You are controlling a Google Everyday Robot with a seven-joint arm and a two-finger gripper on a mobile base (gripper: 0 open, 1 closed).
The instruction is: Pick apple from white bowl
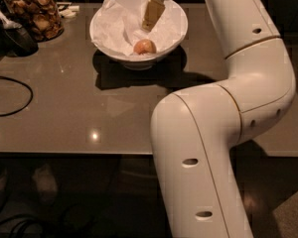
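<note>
The apple point(144, 46), small, round and orange-pink, lies in the white bowl point(175, 36) on its crumpled white paper lining, toward the bowl's near side. The bowl stands at the back of the grey-brown table point(79, 108). My gripper point(151, 20) reaches down from the top edge over the bowl's middle, its tan finger tip just above and behind the apple, apart from it. My white arm fills the right half of the view.
A glass jar of brown snacks point(34, 14) stands at the back left. A dark object point(10, 36) sits beside it. A black cable point(12, 97) loops on the table's left. The table's front edge point(74, 152) runs across the lower view.
</note>
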